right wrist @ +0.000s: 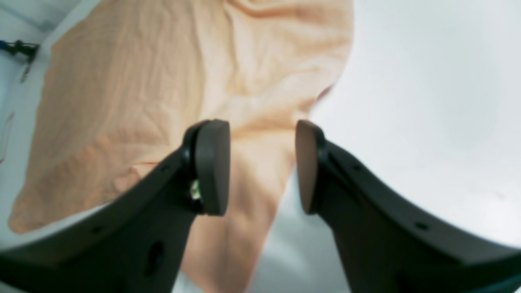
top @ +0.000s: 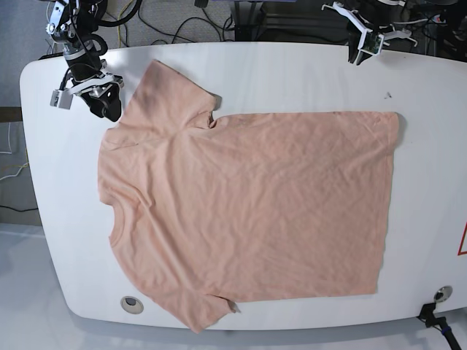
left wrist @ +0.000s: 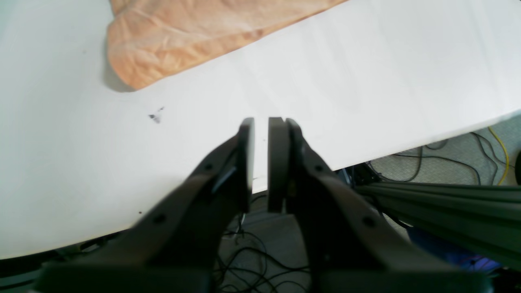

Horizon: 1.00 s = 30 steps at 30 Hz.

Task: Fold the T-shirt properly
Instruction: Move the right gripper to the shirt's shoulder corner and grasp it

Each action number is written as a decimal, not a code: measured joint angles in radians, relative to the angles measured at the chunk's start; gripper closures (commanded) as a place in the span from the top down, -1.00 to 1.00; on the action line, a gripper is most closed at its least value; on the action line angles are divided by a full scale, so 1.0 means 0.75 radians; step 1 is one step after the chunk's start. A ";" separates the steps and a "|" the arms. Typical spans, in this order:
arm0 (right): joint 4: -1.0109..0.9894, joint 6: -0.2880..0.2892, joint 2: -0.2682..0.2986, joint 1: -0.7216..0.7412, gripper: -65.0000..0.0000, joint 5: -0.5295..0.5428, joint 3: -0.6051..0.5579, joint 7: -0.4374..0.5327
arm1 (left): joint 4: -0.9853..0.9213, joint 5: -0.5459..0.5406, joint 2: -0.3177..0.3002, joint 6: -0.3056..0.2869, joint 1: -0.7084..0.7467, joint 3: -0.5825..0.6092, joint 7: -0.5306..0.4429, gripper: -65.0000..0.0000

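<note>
The peach T-shirt lies spread flat on the white table, plain side up, with the collar end to the left and the hem to the right. My right gripper hovers at the far-left sleeve. In the right wrist view it stands open above the cloth with nothing between its pads. My left gripper is at the table's far right edge, away from the shirt. In the left wrist view its pads stand a narrow slit apart, holding nothing, and a shirt corner lies ahead.
A small dark mark sits on the table near the left gripper. Beyond the table edge are floor cables and a dark frame rail. Round inserts sit near the front edge.
</note>
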 measured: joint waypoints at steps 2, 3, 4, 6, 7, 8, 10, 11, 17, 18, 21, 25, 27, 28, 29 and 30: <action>-0.051 0.043 0.028 -0.001 -0.20 0.030 0.005 -0.008 | 0.000 0.001 0.001 -0.001 -0.005 -0.004 -0.002 -0.87; -0.067 0.067 0.035 -0.001 -0.20 0.041 0.006 -0.005 | 0.000 0.000 -0.001 -0.002 -0.003 -0.004 -0.023 -0.87; -0.077 0.088 0.039 -0.001 -0.20 0.044 0.006 -0.007 | 0.000 0.001 0.000 -0.002 -0.004 -0.007 -0.026 -0.87; -0.090 0.110 0.038 0.004 -0.20 0.039 0.006 -0.014 | 0.000 0.009 -0.001 -0.004 -0.006 -0.008 -0.022 -0.87; -0.091 0.114 0.038 0.006 -0.20 0.038 0.007 -0.015 | 0.000 0.009 -0.001 -0.005 -0.010 -0.008 -0.024 -0.87; -0.091 0.120 0.038 0.008 -0.20 0.029 0.009 -0.014 | 0.000 0.009 0.000 -0.005 -0.012 -0.008 -0.024 -0.87; -0.091 0.119 0.038 0.009 -0.20 0.012 0.007 -0.016 | 0.000 0.009 -0.001 -0.004 -0.017 -0.008 -0.021 -0.87; -0.089 0.119 0.038 0.007 -0.20 0.005 0.004 -0.016 | 0.001 0.009 -0.001 -0.004 -0.018 -0.008 -0.020 -0.86; -0.206 0.096 0.007 0.030 -0.19 -0.018 -0.005 -0.044 | 0.004 0.020 0.001 -0.004 -0.028 -0.008 -0.020 -0.88; -0.225 0.107 0.005 0.037 -0.19 -0.009 -0.005 -0.036 | 0.004 0.020 0.000 -0.004 -0.028 -0.008 -0.019 -0.88; -0.268 0.101 -0.007 0.055 -0.19 -0.020 -0.002 -0.031 | 0.004 0.020 0.001 -0.005 -0.039 -0.007 -0.020 -0.88; -0.276 0.110 -0.022 0.060 -0.19 -0.021 -0.004 -0.026 | 0.007 0.025 0.003 -0.004 -0.039 -0.007 -0.020 -0.88; -0.276 0.109 -0.027 0.057 -0.20 -0.022 -0.005 -0.025 | 0.007 0.025 0.003 -0.005 -0.039 -0.007 -0.019 -0.88; -0.276 0.109 -0.034 0.057 -0.19 -0.022 -0.005 -0.011 | 0.007 0.024 0.002 -0.005 -0.040 -0.007 -0.020 -0.88; -0.276 0.109 -0.041 0.057 -0.20 -0.022 -0.005 -0.012 | 0.007 0.024 0.003 -0.005 -0.040 -0.007 -0.020 -0.87; -0.276 0.110 -0.043 0.055 -0.19 -0.022 -0.013 -0.011 | 0.007 0.024 0.003 -0.006 -0.040 -0.007 -0.019 -0.87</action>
